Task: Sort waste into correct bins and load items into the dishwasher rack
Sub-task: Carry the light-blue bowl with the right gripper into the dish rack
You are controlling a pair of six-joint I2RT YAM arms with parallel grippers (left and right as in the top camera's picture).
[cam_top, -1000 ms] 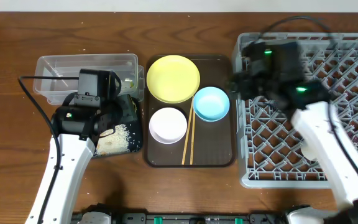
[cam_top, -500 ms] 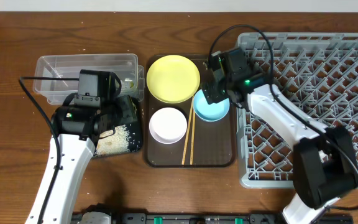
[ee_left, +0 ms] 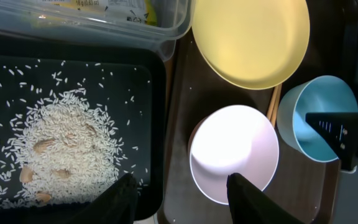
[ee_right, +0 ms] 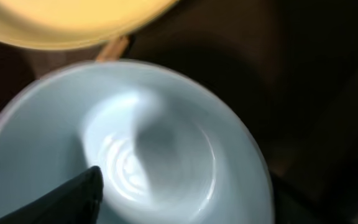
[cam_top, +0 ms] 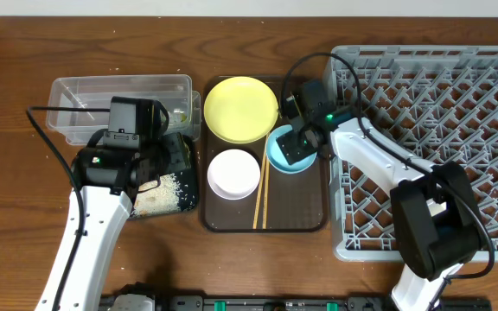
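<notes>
The light blue bowl (cam_top: 277, 152) sits on the brown tray beside the yellow plate (cam_top: 240, 109), the white bowl (cam_top: 233, 173) and the wooden chopsticks (cam_top: 261, 194). My right gripper (cam_top: 299, 149) is open, low over the blue bowl (ee_right: 166, 143). One finger is inside the bowl and the other outside its right wall (ee_right: 185, 193). My left gripper (ee_left: 182, 186) is open and empty above the black tray's (ee_left: 157, 124) right edge. Rice (ee_left: 61, 143) lies in the black tray. The snack wrapper (ee_left: 104, 9) lies in the clear tub (cam_top: 119, 91). The tissue and cup are out of view.
The grey dishwasher rack (cam_top: 465, 104) fills the right side, and my right arm reaches out over its left edge. The brown serving tray (cam_top: 301, 212) lies between the bins and the rack. The clear tub stands behind the black tray (cam_top: 188, 194) at the left.
My right gripper has swung left from over the rack and come down onto the blue bowl, one finger now inside it. The left arm has not moved.
</notes>
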